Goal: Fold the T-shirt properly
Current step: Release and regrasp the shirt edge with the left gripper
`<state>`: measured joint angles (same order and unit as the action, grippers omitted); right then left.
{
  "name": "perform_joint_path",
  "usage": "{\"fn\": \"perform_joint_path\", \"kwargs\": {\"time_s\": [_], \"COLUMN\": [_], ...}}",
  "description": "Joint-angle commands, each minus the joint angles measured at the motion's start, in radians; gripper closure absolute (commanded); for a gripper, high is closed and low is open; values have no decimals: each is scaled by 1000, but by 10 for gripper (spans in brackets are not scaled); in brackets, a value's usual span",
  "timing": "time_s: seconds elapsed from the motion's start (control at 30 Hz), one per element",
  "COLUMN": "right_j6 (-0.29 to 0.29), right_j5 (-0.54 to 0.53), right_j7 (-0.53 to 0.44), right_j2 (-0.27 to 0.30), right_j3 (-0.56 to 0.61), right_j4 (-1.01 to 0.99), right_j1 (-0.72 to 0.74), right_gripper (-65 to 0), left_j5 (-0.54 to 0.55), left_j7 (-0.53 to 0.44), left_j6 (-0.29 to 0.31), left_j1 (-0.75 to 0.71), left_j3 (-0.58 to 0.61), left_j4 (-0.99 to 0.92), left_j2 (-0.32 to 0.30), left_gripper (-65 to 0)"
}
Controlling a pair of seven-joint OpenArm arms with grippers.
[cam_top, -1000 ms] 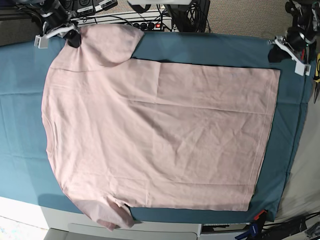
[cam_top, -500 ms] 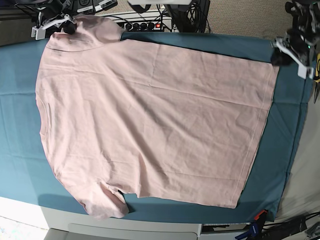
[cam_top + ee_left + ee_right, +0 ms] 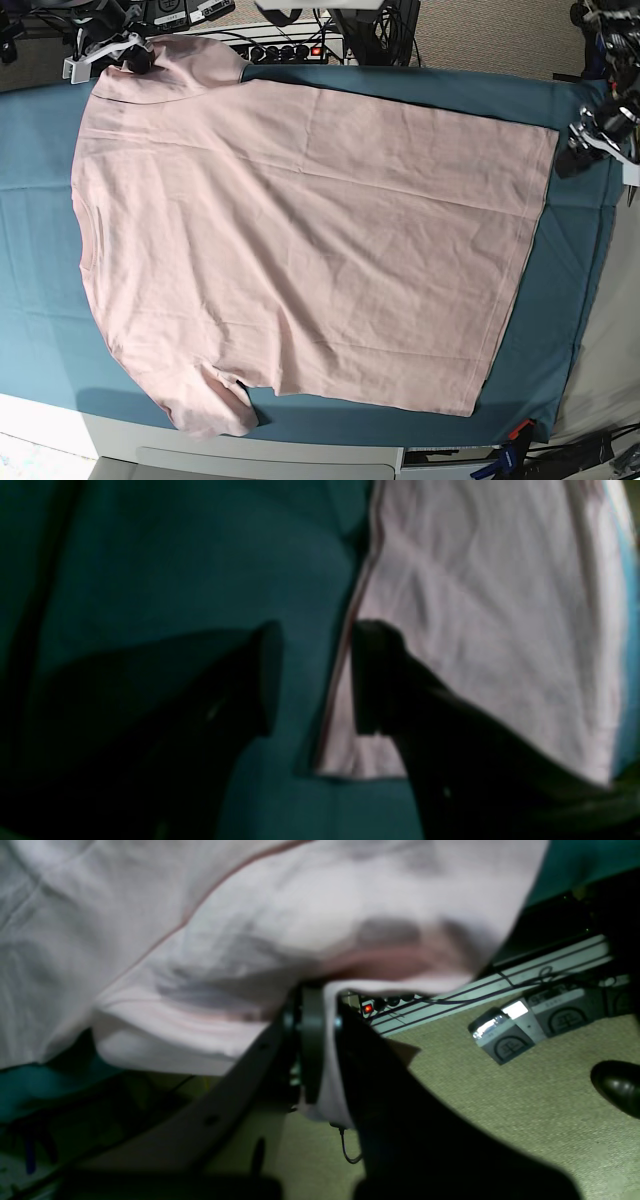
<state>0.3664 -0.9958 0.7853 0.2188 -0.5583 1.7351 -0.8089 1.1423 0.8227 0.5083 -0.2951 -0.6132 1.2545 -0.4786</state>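
Pinching the sleeve hem, your right gripper [image 3: 325,1060] stays clamped, anchoring the large pale pink cotton T-shirt [image 3: 300,240] spread flat on the teal table cloth [image 3: 560,300]; your left gripper [image 3: 312,680] stands half-open, holding nothing, just beside the shirt's bottom corner.

shirt: your large pale pink cotton T-shirt [image 3: 300,240] now lies spread flat, far sleeve unfolded | left pincer [image 3: 312,677]: has come down by the hem corner, jaws apart, just off it
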Motion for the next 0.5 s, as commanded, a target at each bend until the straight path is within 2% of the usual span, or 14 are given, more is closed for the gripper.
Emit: {"fn": "perform_joint_path", "kwargs": {"time_s": [0.0, 0.1, 0.23, 0.47], "right_j6": [12, 12, 12, 12], "right_j5": [-18, -17, -17, -17], "right_j7": [-14, -14, -14, -14], "right_j2": [14, 14, 14, 14], "right_j3": [-8, -8, -8, -8], "right_j4": [13, 13, 13, 13], "right_j1": [-8, -8, -8, -8], "right_gripper": [0, 0, 0, 0], "left_j5": [-15, 15, -5, -177], "left_j7": [143, 174, 185, 188], "left_j6": [-35, -5, 6, -85], "left_j1": [-32, -43, -43, -43], "left_j3": [15, 15, 15, 15], "left_j4": [-35, -40, -21, 122], "left_j2": [24, 24, 24, 22], "left_gripper": [-243, -243, -240, -213]}}
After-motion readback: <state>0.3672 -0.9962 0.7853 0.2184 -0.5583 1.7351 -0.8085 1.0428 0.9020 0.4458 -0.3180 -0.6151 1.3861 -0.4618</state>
